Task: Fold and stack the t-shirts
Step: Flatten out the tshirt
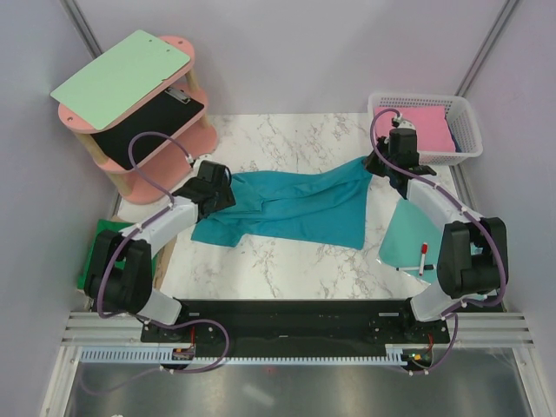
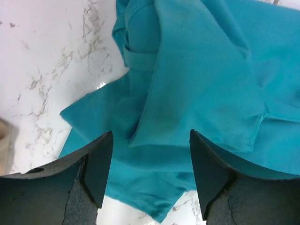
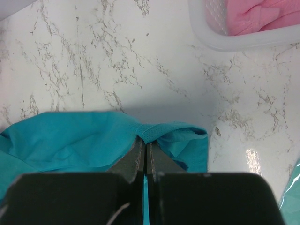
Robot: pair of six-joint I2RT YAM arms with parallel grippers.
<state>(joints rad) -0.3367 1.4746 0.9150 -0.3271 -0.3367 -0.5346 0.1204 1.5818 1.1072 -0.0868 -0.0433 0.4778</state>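
- The right pincer (image 3: 144,161) is closed tight on a hem of the teal-blue t-shirt (image 1: 287,204), just beside the near corner of the white basket (image 1: 466,122).
- The left pincer (image 2: 150,180) has its jaws wide apart and grips nothing. It hovers over the end of that shirt farthest from the basket, with rumpled cloth showing between its fingers.
- The teal-blue t-shirt lies on the table (image 1: 287,265), stretched from the basket's corner out across the middle. It is creased, and part of it is lapped over itself.
- A flat green thing with a wooden edge sits at the table's edge farthest from the basket, partly hidden by the left arm.
- Progress, as I judge it: early. The teal-blue shirt looks to be in the spreading or first-fold stage. No neat fold shows, and nothing is stacked on the table.
- Left to do: finish folding the teal-blue shirt, then stack it.
- Counts: one t-shirt on the table, two pincers, one basket holding one pink cloth (image 1: 426,130) and a dark blue one under it, one teal board (image 1: 404,234) nearer the arms than the basket, and one pink shelf unit with a mint top (image 1: 122,78).
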